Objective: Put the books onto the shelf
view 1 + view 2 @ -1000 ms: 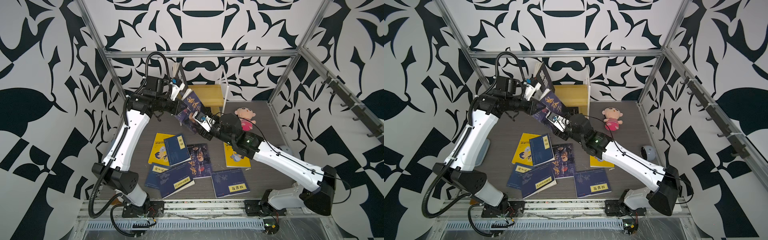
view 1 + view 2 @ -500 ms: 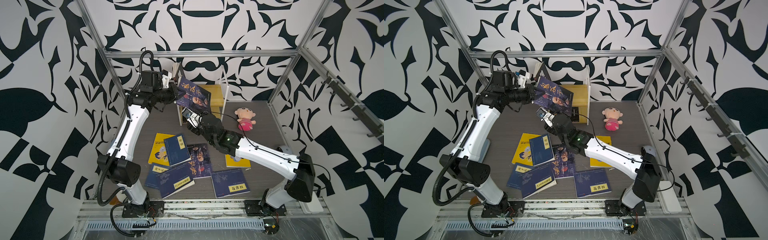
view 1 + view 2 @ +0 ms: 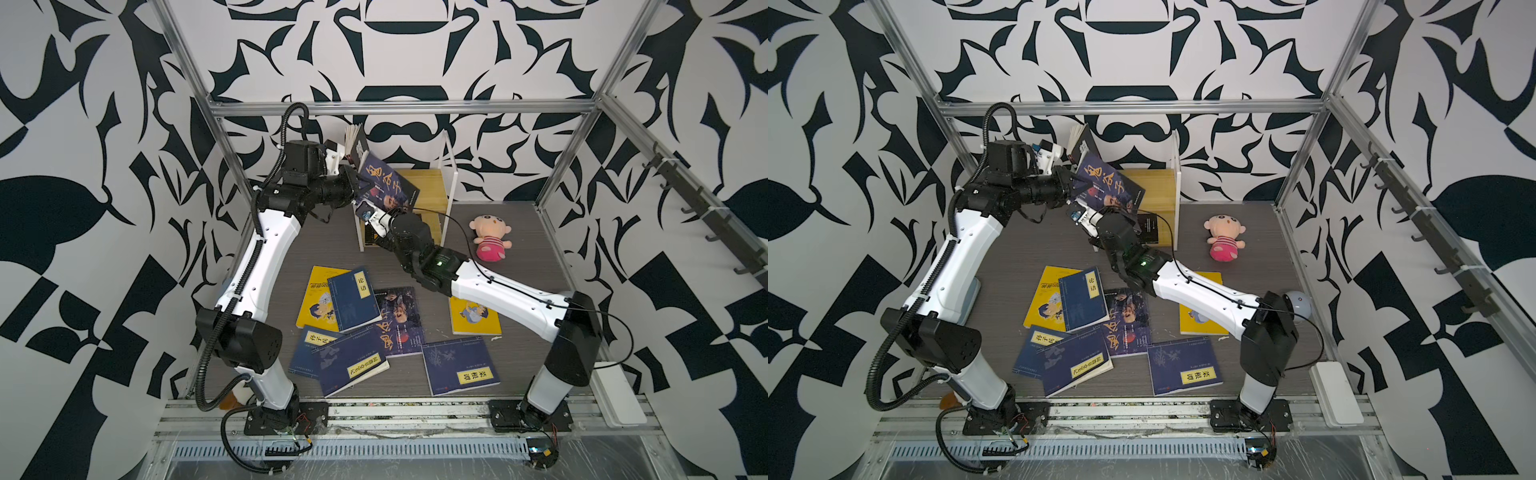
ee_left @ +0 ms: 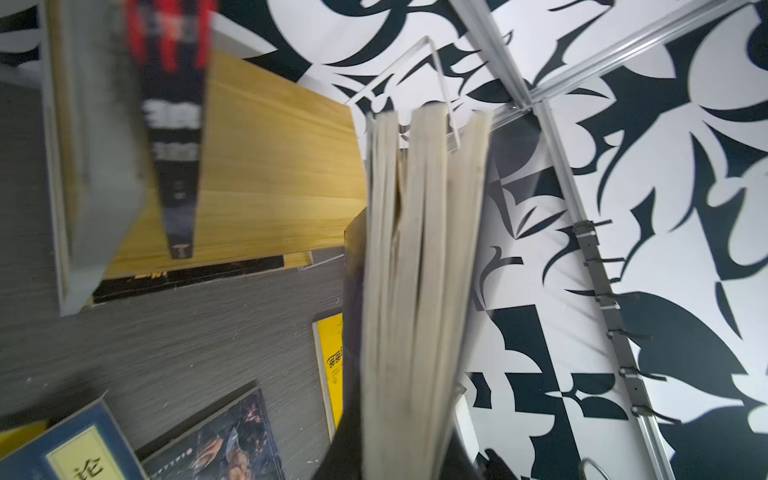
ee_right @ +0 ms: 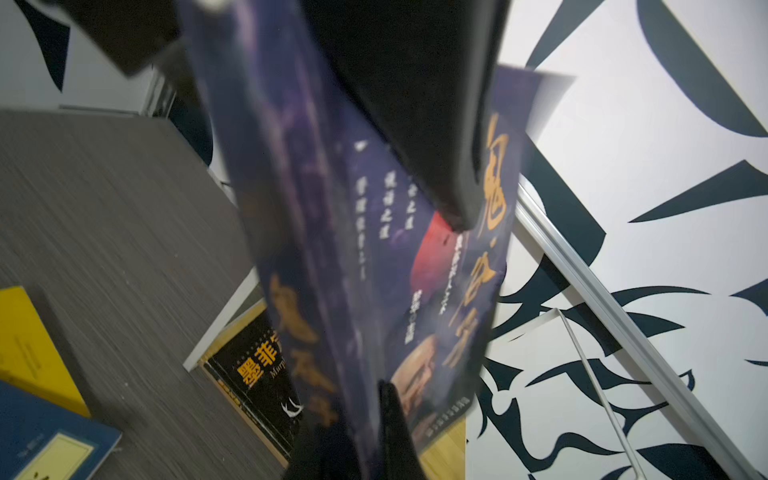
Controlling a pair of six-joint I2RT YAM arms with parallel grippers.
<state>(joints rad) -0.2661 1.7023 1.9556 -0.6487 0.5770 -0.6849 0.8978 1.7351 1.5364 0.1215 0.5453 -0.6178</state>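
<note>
Dark book (image 3: 388, 189), gold calligraphy on the cover, hung tilted in the air over the left end of the shelf (image 3: 430, 183). It rested on no board.

Left gripper (image 3: 352, 188) was pinched on its upper-left edge. In the left wrist view the page block (image 4: 415, 270) fanned apart. Right gripper (image 5: 422, 305) was closed on the lower edge, with the cover between its 2 fingers in the right wrist view. So 2 grips were on 1 book.

Handling, judged:
- A light paperback, floppy rather than stiff.
- The cover looked glossy, so probably slick under the pads.
- Held by 1 edge, the leaves splay and the body sags.
- The best hold would be near the spine, across the full thickness.

Edges and room:
- A leaning book (image 3: 356, 143) stood at the left end of the top tier.
- The white frame upright (image 3: 451, 195) closed the right end, with bare board between.
- A black book (image 3: 1148, 226) sat in the lower tier.
- Both wrists crowded the shelf's front-left corner, and the thin frame could snag a cover there.
- 7 loose books (image 3: 353, 299) lay flat on the table (image 3: 328, 245), some overlapping, well apart from the shelf.
- The plush doll (image 3: 490, 237) lay off to the right, clear of the work.
</note>
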